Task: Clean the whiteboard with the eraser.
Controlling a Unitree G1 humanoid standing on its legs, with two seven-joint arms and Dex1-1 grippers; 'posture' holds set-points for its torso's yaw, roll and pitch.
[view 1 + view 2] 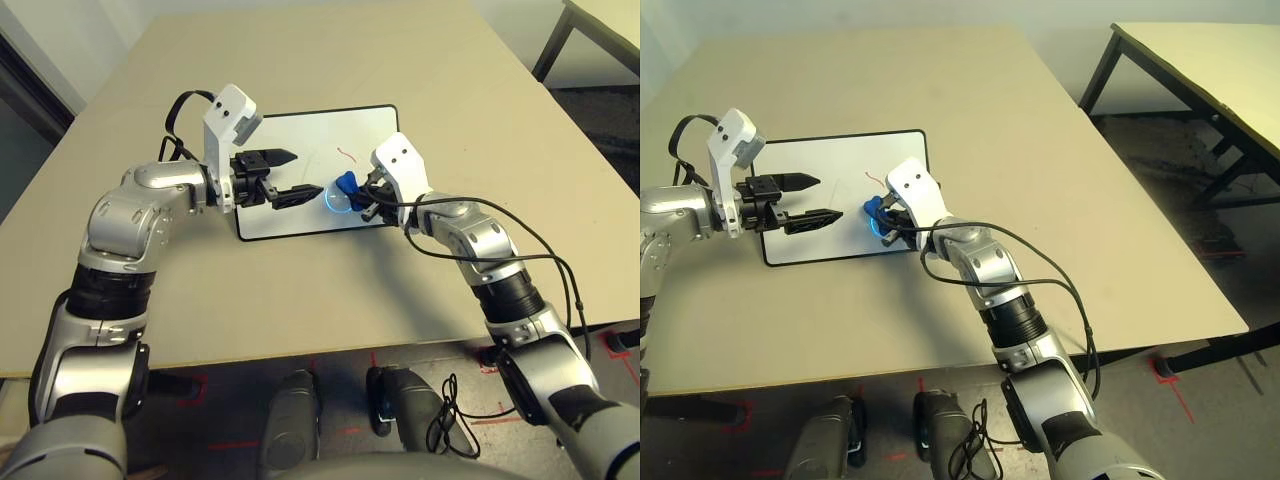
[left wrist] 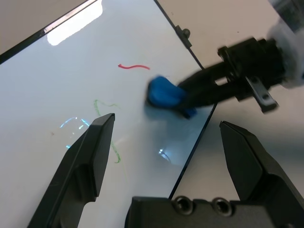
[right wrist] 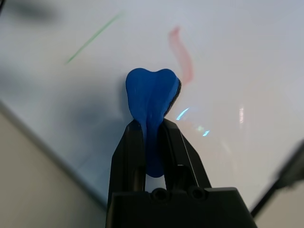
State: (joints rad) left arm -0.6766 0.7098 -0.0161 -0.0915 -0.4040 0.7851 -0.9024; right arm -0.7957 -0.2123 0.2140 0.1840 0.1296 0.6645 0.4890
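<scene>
Two tools hover over the whiteboard (image 1: 300, 215). Right tool (image 3: 154, 137) clamps the blue eraser (image 3: 151, 95); left tool (image 2: 166, 142) stands spread, holding nothing.

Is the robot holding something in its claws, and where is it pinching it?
The right gripper pinches the blue eraser at its narrow middle, over the whiteboard. The left gripper is open and holds nothing.

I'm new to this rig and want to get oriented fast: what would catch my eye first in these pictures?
The bright blue eraser, clamped in the right gripper over the near right part of the whiteboard. Next, the red squiggle and the faint green scribble on the board. The left gripper hangs open above the board's left half, holding nothing.
</scene>
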